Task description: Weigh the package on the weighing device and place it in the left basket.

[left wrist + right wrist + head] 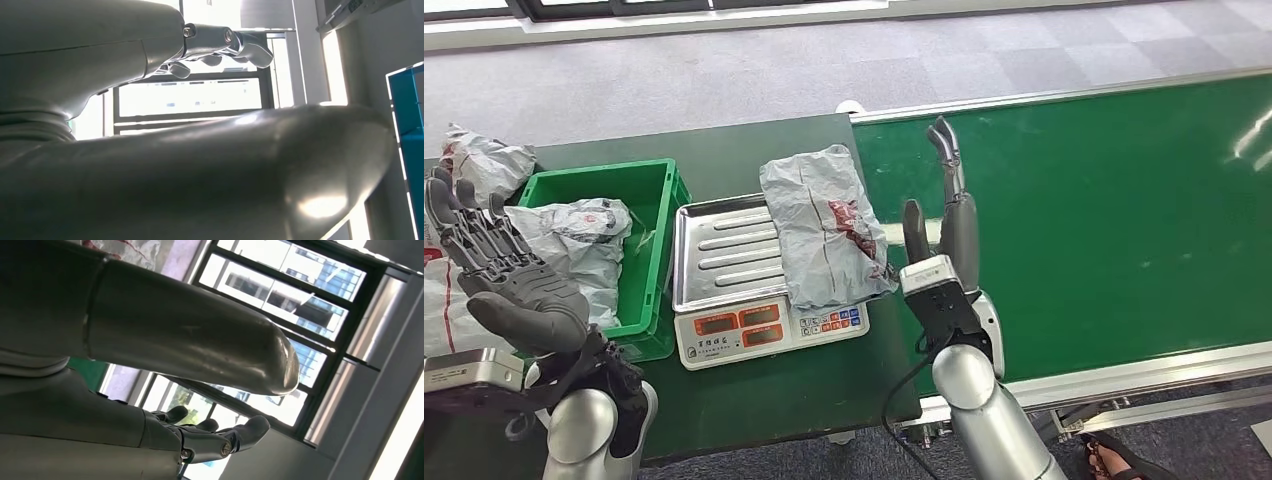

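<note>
Scale tray (724, 250): its 9 o'clock half lay bare; the grey package (824, 225) covered the 3 o'clock side and overhung the keypad.
Green basket (652, 215): just beside the scale at 9 o'clock, largely filled by a bagged parcel (574, 240); an open strip remained along its 3 o'clock wall.
Left hand (509, 265): raised with fingers spread, holding nothing, over the basket's 8 o'clock corner, blocking approach there.
Right hand (949, 215): upright with fingers extended, just beside the package at 3 o'clock.
Conveyor belt (1104, 210): wide bare green surface at 3 o'clock.
Table front (764, 395): bare at 6 o'clock of the scale.
</note>
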Controlling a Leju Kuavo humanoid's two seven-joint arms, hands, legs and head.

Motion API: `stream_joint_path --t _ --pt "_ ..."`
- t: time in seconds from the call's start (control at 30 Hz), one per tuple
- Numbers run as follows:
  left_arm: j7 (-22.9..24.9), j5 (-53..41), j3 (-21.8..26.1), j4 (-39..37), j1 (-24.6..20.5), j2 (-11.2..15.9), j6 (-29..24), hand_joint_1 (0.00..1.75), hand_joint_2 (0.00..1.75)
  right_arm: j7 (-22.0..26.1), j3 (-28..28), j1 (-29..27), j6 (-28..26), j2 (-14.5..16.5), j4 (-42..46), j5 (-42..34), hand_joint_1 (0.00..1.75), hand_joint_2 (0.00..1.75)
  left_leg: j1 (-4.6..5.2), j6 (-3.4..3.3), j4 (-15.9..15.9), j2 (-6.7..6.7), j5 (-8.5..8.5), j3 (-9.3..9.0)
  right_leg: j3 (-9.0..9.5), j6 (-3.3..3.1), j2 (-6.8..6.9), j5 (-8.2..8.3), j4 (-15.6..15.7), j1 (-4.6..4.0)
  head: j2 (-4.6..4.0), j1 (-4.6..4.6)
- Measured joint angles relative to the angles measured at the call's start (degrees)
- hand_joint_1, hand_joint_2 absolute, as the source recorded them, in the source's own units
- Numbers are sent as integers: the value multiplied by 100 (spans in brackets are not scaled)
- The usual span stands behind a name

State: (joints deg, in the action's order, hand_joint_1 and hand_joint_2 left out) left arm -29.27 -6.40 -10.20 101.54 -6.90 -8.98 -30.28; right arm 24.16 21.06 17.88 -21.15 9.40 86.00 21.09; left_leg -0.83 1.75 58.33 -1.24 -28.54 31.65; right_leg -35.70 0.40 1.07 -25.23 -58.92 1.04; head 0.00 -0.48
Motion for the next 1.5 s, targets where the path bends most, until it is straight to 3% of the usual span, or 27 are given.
stream_joint_path --t 0.03,0.17,0.3,0.37,0.57,0.7,0.83,1.03,1.3,1.43,1.5 --pt "26 -47 -1 7 7 0 26 0 0 30 11 -89 -29 -30 148 0 0 0 0 0 0 -1 0 -1 0 0 0 0 0 0 0 0" --pt "556 -1096 -130 -21 -56 91 479 0 175 208 26 -439 -262 -142 729 208 0 0 0 0 1 5 1 -4 1 0 8 0 0 -1 0 -2" --pt "1516 -2913 -531 -456 -622 354 1797 0 175 263 28 -877 -482 -316 1413 547 0 0 2 -1 2 17 2 -2 4 1 17 0 1 1 0 0" --pt "1759 -3406 -724 -834 -1031 473 2302 0 175 288 26 -1087 -511 -409 1677 582 0 0 3 -1 2 6 2 6 7 1 13 4 1 4 0 1" --pt "2010 -3807 -1161 -1777 -1947 744 2932 0 175 313 -21 -1364 -479 -546 2029 596 0 0 5 -1 5 -16 8 -8 -7 0 -5 12 1 3 0 -1" --pt "1937 -4030 -1778 -3226 -3185 878 3687 0 0 328 -125 -1487 -437 -656 2057 352 0 0 6 -3 7 -5 23 3 -10 3 -1 28 0 4 0 0" --pt "1802 -4067 -2343 -4763 -4036 737 4157 0 175 535 -178 -1671 -605 -835 2038 18 0 0 13 -6 7 -31 23 3 -15 6 -18 36 0 13 0 0" --pt "1857 -4051 -3089 -6621 -4404 218 4351 0 175 403 -179 -1737 -662 -937 2036 21 0 0 17 -9 7 -24 20 10 -18 8 -18 36 0 16 0 0" --pt "2256 -3939 -3304 -7756 -4229 -214 4053 2 175 413 -171 -1677 -582 -951 2035 -19 0 0 15 -12 3 -20 18 31 -14 9 -14 34 1 16 0 0" --pt "2356 -3998 -3324 -8001 -4175 -286 3896 175 175 456 -163 -1610 -593 -969 2006 -73 0 0 15 -15 1 -19 8 46 6 16 -13 23 1 16 0 -1" --pt "2377 -4040 -3354 -8064 -4144 -300 3774 175 175 459 -159 -1583 -619 -974 1985 -93 0 0 15 -15 1 -18 7 40 13 17 -12 22 1 16 0 0"
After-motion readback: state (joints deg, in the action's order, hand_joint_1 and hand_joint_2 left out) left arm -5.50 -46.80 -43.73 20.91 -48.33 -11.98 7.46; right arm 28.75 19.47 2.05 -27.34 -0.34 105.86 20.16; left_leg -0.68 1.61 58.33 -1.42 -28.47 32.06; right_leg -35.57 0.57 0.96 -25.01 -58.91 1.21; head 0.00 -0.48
